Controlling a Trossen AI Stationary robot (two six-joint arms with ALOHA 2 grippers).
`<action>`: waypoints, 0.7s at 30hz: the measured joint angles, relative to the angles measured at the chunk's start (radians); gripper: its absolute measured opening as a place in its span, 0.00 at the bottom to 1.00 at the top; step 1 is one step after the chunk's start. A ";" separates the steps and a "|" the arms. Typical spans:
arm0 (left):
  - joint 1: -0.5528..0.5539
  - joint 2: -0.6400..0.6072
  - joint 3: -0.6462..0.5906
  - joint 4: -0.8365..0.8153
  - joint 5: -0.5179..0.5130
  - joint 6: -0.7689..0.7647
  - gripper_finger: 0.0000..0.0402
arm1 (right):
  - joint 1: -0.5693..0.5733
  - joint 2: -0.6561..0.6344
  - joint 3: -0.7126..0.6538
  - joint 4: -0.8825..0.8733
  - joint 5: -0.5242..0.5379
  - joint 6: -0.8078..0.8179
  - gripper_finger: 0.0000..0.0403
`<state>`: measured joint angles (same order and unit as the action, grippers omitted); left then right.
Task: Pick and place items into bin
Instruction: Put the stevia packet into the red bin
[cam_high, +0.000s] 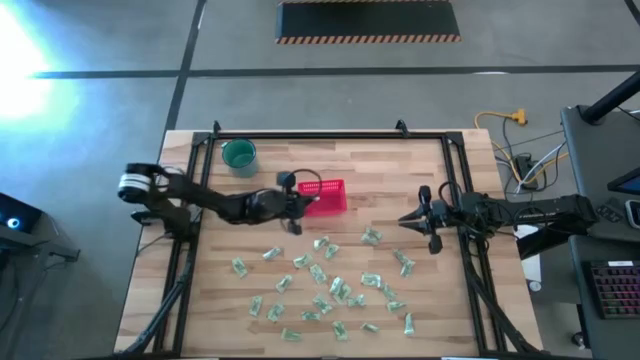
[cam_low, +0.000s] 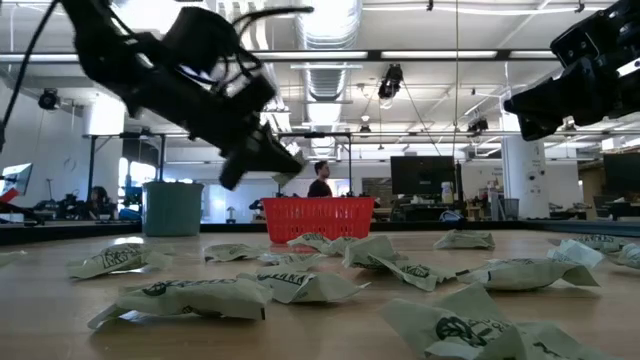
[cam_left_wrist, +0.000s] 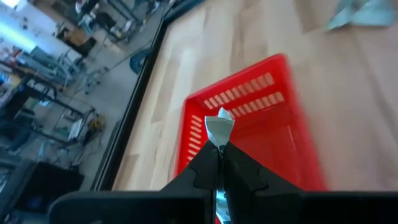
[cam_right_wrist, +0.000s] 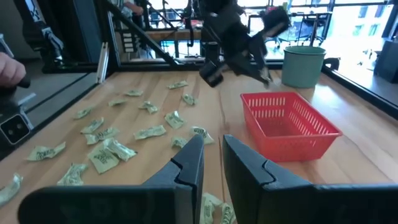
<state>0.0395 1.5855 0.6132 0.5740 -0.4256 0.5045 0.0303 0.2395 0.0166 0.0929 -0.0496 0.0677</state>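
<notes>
The red mesh basket (cam_high: 330, 196) stands on its base toward the far middle of the table. My left gripper (cam_high: 298, 206) hovers at the basket's left end, shut on one pale green-and-white packet (cam_left_wrist: 219, 126); the basket (cam_left_wrist: 261, 118) lies below it in the left wrist view. Several more packets (cam_high: 335, 290) lie flat across the near half of the table. My right gripper (cam_high: 412, 219) waits open and holding nothing, right of the basket and above the table. Its fingers (cam_right_wrist: 186, 163) point toward the basket (cam_right_wrist: 289, 121). My left gripper pinches the packet between its two shut fingers (cam_left_wrist: 205, 168). A crinkled pale end of the packet (cam_left_wrist: 219, 119) sticks out past the fingertips. The packet is lifted clear, above the basket's near rim. The fingers hide only part of the rest of the packet.
A round teal cup (cam_high: 239, 154) stands at the far left, beyond the basket. A black frame rail (cam_high: 320, 138) runs round the table's edges. Bare wood lies between the basket and the packets (cam_right_wrist: 112, 149). People and desks show in the room behind.
</notes>
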 joint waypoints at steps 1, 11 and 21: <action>0.007 0.018 0.015 0.000 -0.002 0.000 0.00 | 0.000 0.000 0.000 0.000 0.000 0.000 0.13; 0.018 0.047 0.101 -0.166 0.000 0.000 0.18 | 0.000 0.024 0.000 -0.006 0.000 0.000 0.13; 0.018 -0.071 0.097 -0.276 -0.001 -0.060 0.43 | 0.000 0.123 0.000 0.018 0.000 0.008 0.13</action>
<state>0.0570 1.5143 0.7101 0.2976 -0.4263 0.4446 0.0302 0.3624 0.0166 0.1107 -0.0498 0.0755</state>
